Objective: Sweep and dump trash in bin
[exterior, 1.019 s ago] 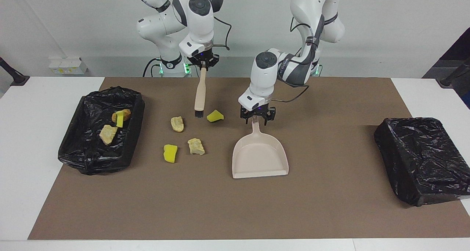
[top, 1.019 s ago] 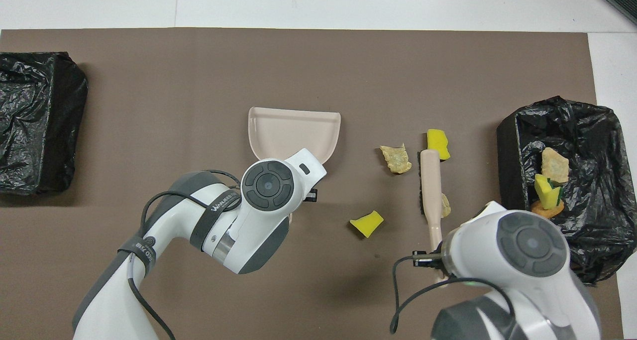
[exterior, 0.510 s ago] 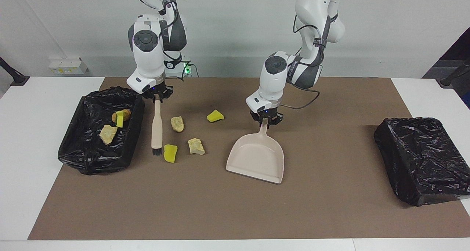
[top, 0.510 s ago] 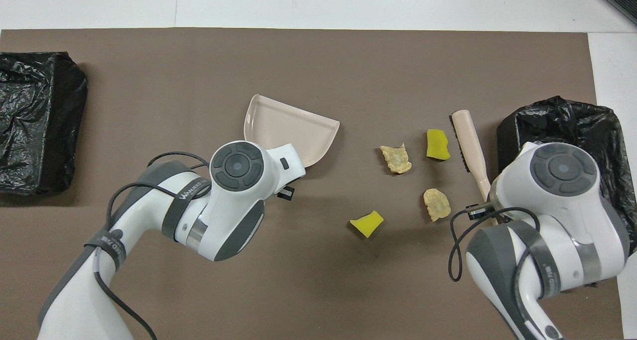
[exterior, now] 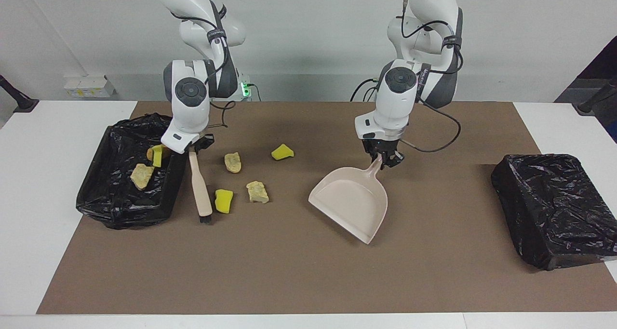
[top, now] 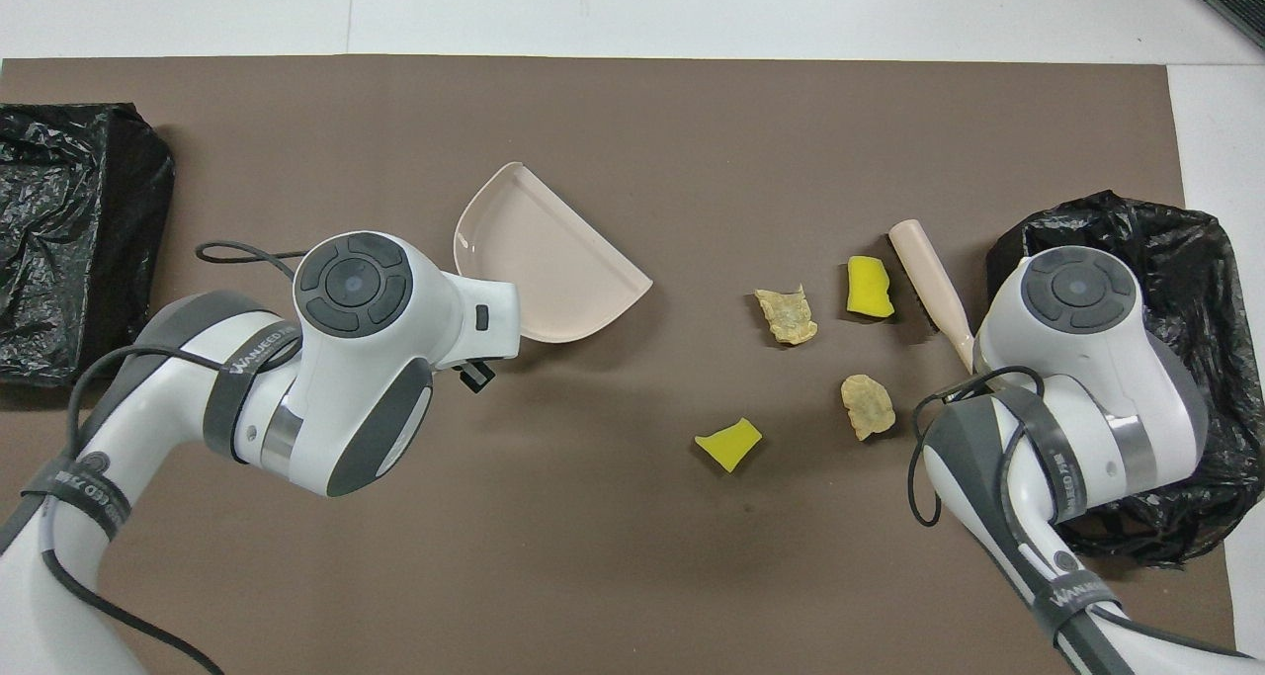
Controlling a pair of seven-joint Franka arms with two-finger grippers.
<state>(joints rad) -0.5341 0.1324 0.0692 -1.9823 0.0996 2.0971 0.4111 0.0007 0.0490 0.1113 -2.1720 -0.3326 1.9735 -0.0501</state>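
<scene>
The right gripper [exterior: 194,149] is clamped on the handle of the brush [exterior: 199,189], whose bristle end sits on the brown mat [exterior: 289,281] just beside a yellow sponge piece [exterior: 223,201], between that piece and the open bin [exterior: 126,208] at the right arm's end of the table [exterior: 29,199]. The left gripper [exterior: 381,159] has its fingers closed on the dustpan [exterior: 354,201] handle, the pan's mouth turned toward the scattered trash. Taking the dustpan as landmark, four pieces lie on the mat toward the right arm's end from it: the sponge piece, a pale crumbly lump [exterior: 257,192] beside it, a second lump [exterior: 233,162] nearer the robots, and a yellow wedge [exterior: 282,151] closest to the pan's handle.

To sweep well, the brush probably should stay low with bristles on the mat and gather the pieces toward the pan, whose front lip should lie flat so nothing slips under it.

The facing view shows three pieces already in the open bin, and a second bag-covered bin [exterior: 554,208] well apart at the left arm's end. In the overhead view the arms cover both grips and the bin's contents, but the gaps among the pieces [top: 786,315] read plainly.
</scene>
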